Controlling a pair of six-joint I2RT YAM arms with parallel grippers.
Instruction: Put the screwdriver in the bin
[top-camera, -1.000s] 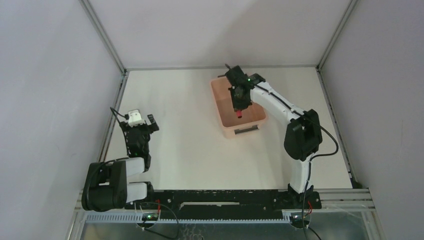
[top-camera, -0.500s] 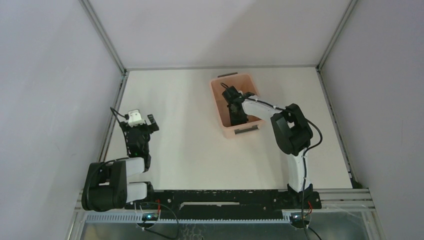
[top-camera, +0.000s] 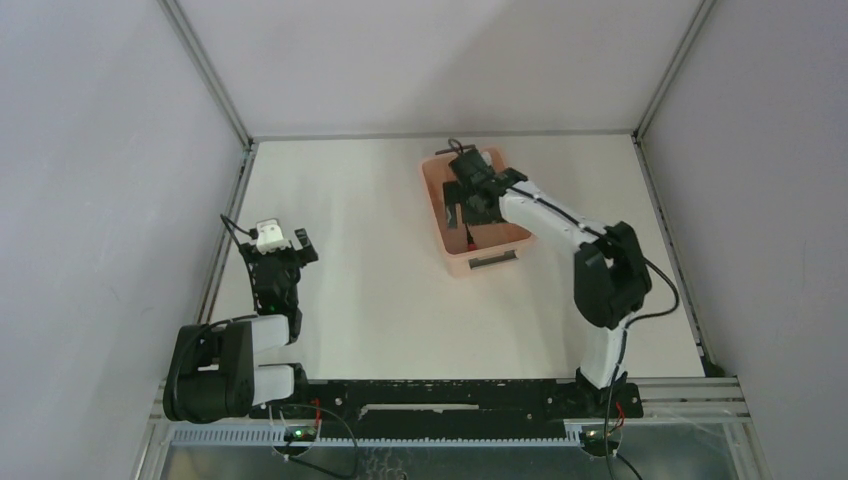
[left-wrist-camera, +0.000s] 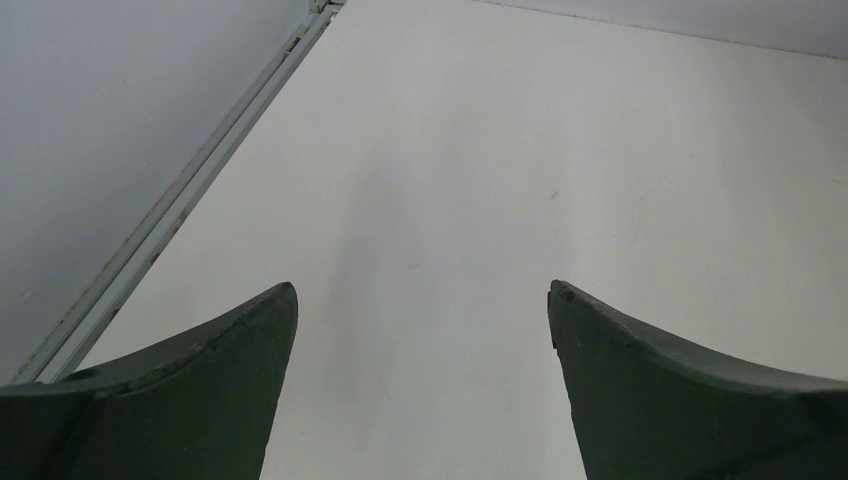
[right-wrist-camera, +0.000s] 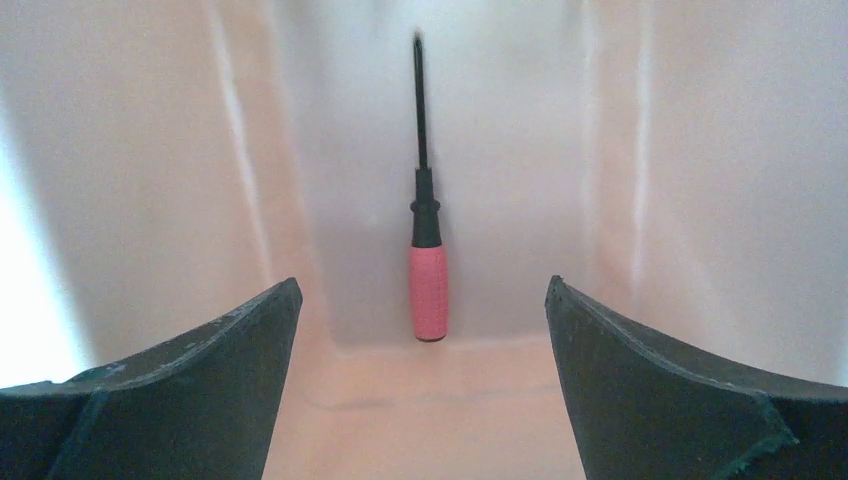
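The screwdriver (right-wrist-camera: 424, 215), black shaft and short red handle, lies flat on the floor of the salmon-pink bin (right-wrist-camera: 150, 200), handle end toward me. My right gripper (right-wrist-camera: 422, 282) hangs open above it, and its fingers touch nothing. From above, the bin (top-camera: 437, 215) sits at the table's far middle, the red handle (top-camera: 468, 239) showing near its front end below the right gripper (top-camera: 468, 207). My left gripper (left-wrist-camera: 422, 286) is open and empty over bare table; in the top view the left gripper (top-camera: 277, 243) stays near the left rail.
A metal frame rail (top-camera: 225, 225) runs along the table's left edge close to the left arm, and another rail (top-camera: 665, 225) lines the right edge. Grey walls enclose the table. The bin's label end (top-camera: 492, 262) faces the arms.
The right gripper opened and let go of the screwdriver, which now lies on the bin floor. The right arm dipped into the bin, then drew back up. The left arm stayed put.
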